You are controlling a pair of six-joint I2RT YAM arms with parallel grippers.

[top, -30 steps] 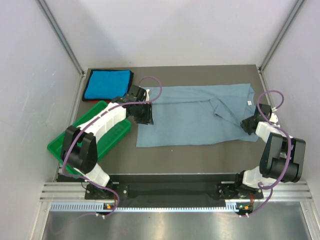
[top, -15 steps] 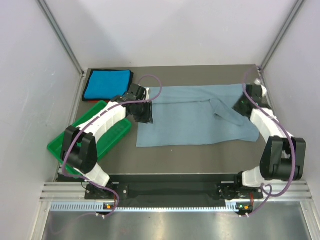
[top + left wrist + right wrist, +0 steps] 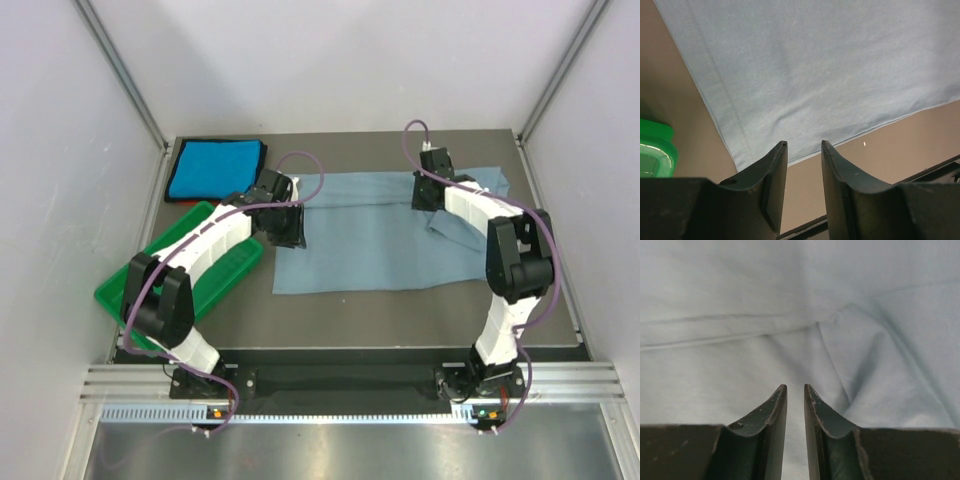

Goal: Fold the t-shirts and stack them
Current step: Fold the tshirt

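More than one tee done: turquoise t-shirt folded, lying beyond left end effector. Grey-blue t-shirt spread on bench, partly folded, stacking already begun. Left fingers narrowly apart, empty, over shirt's near hem. Right end effector nearly closed, empty, above creased cloth. White tag not visible; right fingertips hidden in top view.

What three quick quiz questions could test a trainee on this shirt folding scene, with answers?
1. True or false: the turquoise t-shirt lies folded at the table's far left corner.
2. Which hand sits over the grey-blue t-shirt's near-left edge: A left hand, B right hand?
3. Fill in: the green tray lies under the ____ arm.

Key: 1 true; 2 A; 3 left.
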